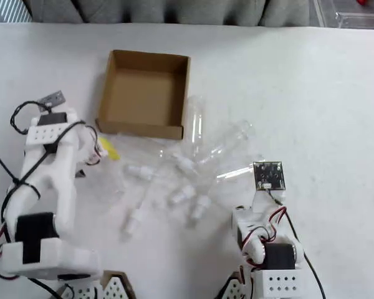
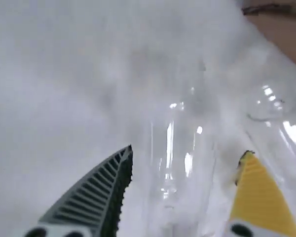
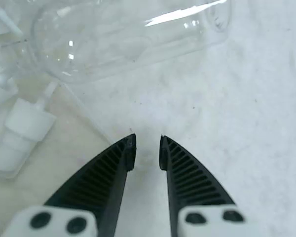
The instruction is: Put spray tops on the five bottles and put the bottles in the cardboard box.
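Right gripper (image 3: 145, 148) hangs low over the white table (image 3: 246, 108), its fingers a narrow slit apart with nothing between them, and a clear bottle (image 3: 128, 39) lies just ahead. Left gripper (image 2: 185, 153) is spread wide around a second bottle (image 2: 180, 143) near the cardboard box (image 1: 143, 129). Loose spray tops (image 1: 182, 194) lie between the arms, and grey cloth (image 1: 174, 11) lines the table's far edge.

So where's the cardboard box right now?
In the high view the box sits empty on the far half of the table, left of centre, with clear bottles lying off its near right corner.
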